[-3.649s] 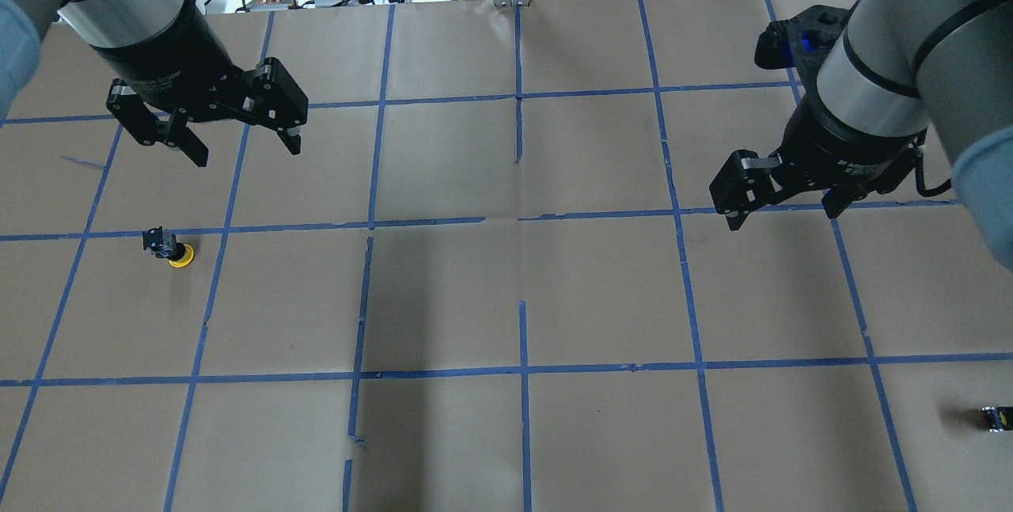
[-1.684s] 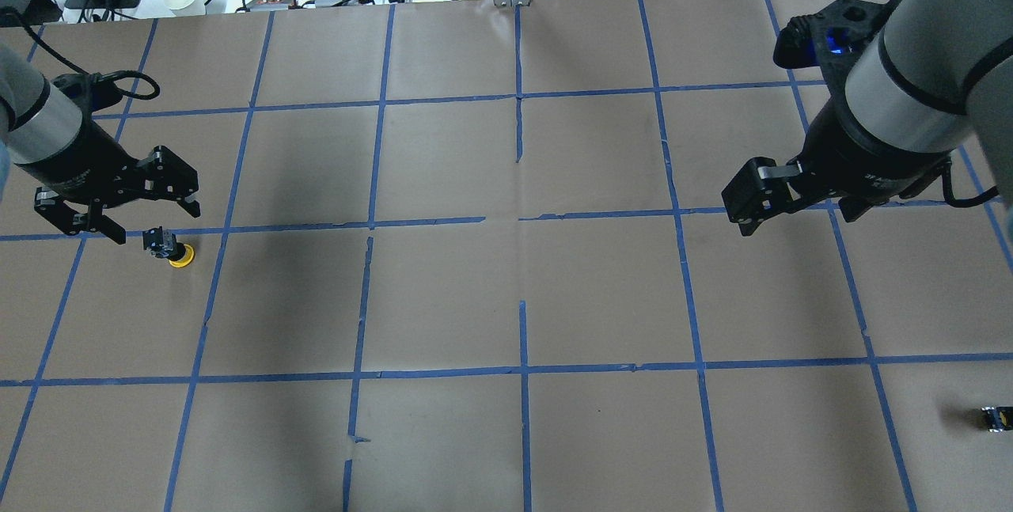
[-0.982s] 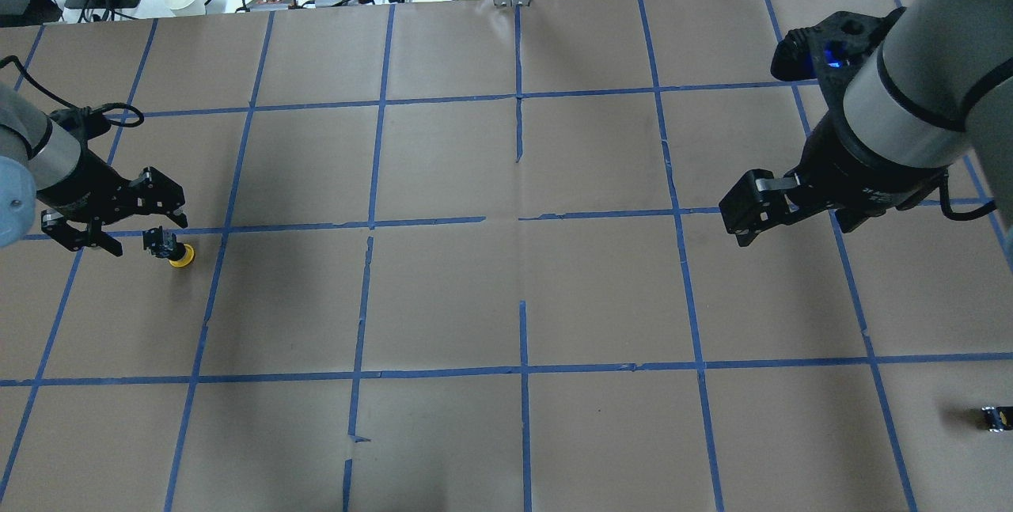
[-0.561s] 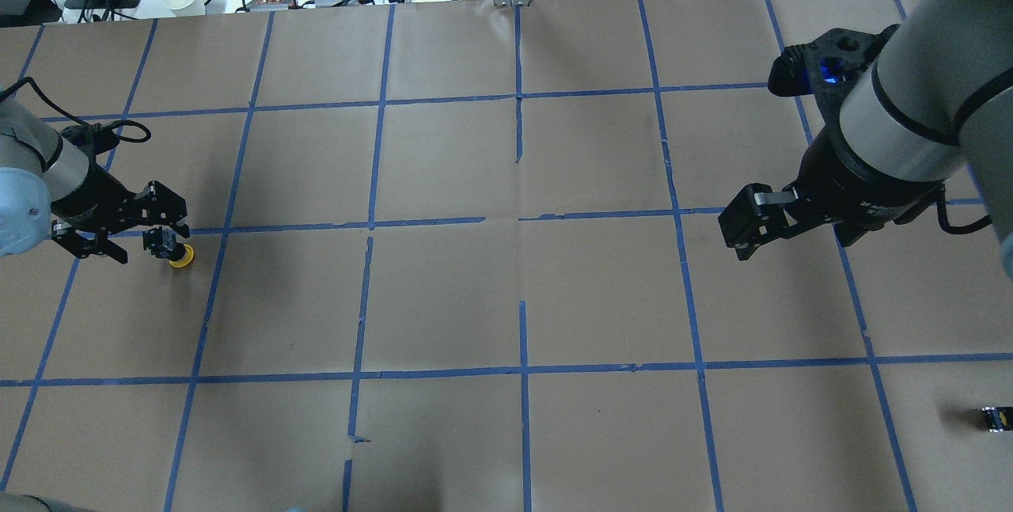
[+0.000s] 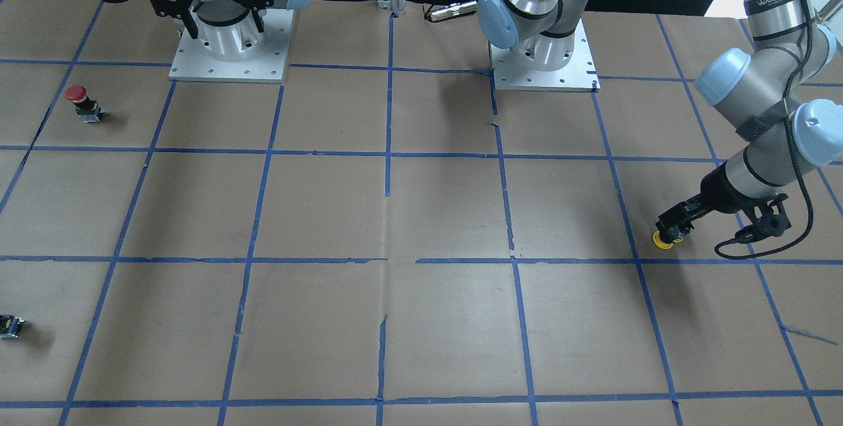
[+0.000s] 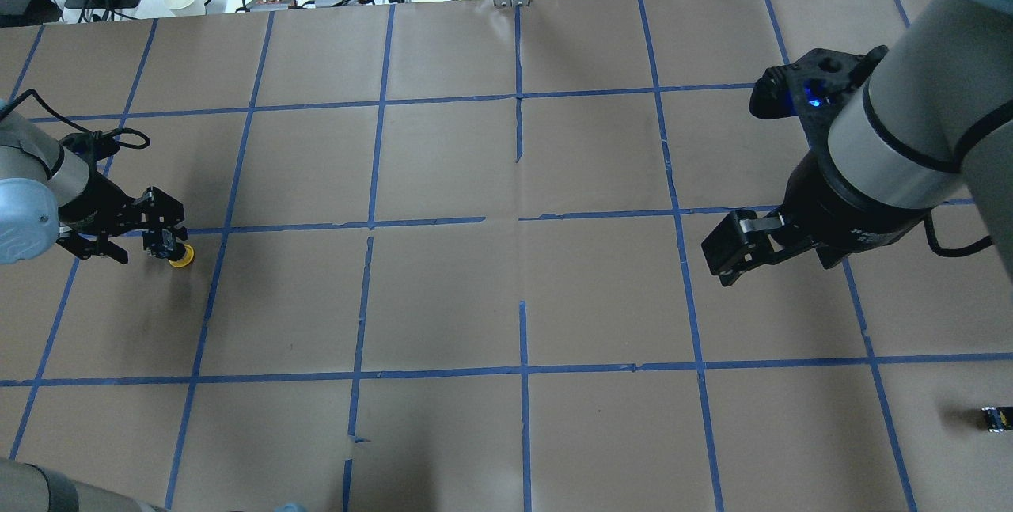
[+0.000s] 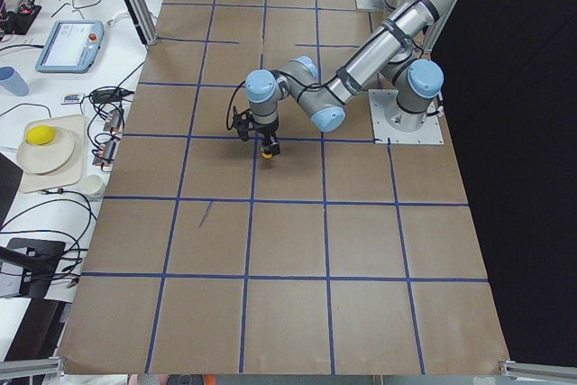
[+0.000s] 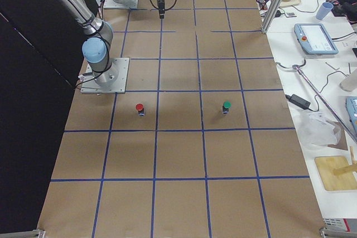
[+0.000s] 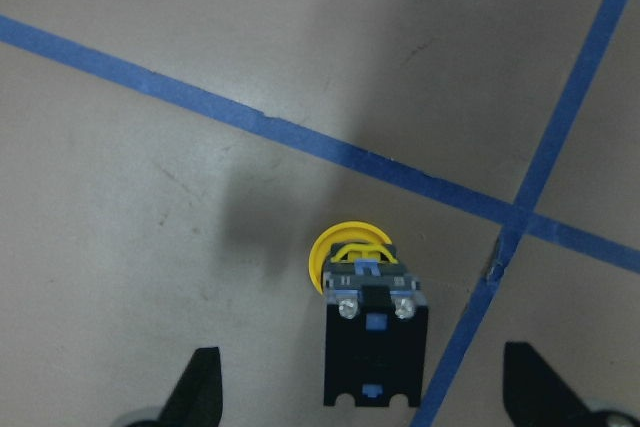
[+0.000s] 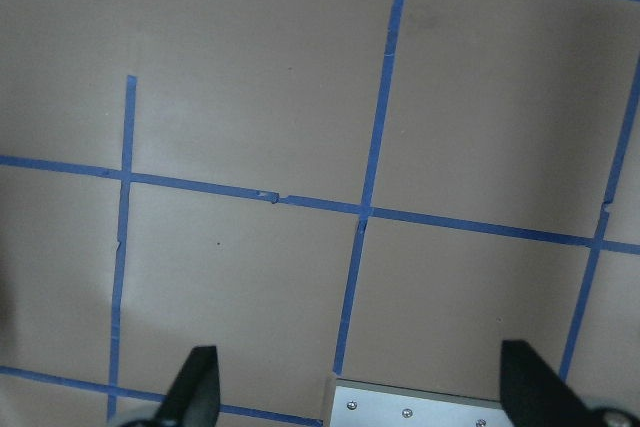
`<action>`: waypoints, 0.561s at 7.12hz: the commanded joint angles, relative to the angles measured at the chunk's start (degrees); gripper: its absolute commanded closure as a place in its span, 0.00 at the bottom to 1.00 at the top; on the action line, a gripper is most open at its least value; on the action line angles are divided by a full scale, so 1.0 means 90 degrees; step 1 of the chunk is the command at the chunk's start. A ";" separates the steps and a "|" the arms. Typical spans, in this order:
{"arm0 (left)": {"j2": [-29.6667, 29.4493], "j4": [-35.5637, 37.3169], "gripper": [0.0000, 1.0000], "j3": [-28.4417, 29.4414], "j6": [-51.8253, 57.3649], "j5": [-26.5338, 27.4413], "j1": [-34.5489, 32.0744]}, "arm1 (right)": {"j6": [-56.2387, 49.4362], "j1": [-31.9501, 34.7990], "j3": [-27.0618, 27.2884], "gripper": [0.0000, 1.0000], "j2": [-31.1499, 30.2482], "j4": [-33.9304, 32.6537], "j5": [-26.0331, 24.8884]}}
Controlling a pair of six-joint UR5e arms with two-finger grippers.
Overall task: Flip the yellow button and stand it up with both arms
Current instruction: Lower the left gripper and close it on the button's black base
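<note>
Your left fingers (image 9: pixel 198 387) stood wide apart, low over the bench (image 6: pixel 443 298), one on each side of the button (image 9: pixel 366 342). A gap showed on both sides, so they gripped nothing. Your right fingers (image 10: pixel 196 382) were just as wide and empty, hanging high over the right half of the bench, well apart from the button.

The close looked like the risky part. The tips lined up with only the tail end of the black body, so a shallow pinch could have squeezed the button forward and out. If one finger had touched first, I judged the body would pivot on its round cap and roll out of line. The tips were still well clear of the paper, but too low a pass could have caught it, or the tape (image 9: pixel 400 172) just beside the button. The part is small. A grip that covered the whole body would have left your right fingers only the cap to take hold of, and a slip there would have dropped it on its side again.

The button lay on its side near the left edge of the bench, about midway between the near and far edges. Its yellow cap pointed away from the left wrist. The black body faced the fingers, showing two screw heads and a blue insert.
</note>
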 commanded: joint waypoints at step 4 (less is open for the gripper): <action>0.0012 0.0030 0.71 0.0017 0.0053 -0.0010 0.0002 | -0.0680 -0.0039 0.0001 0.00 0.0078 -0.0264 -0.0553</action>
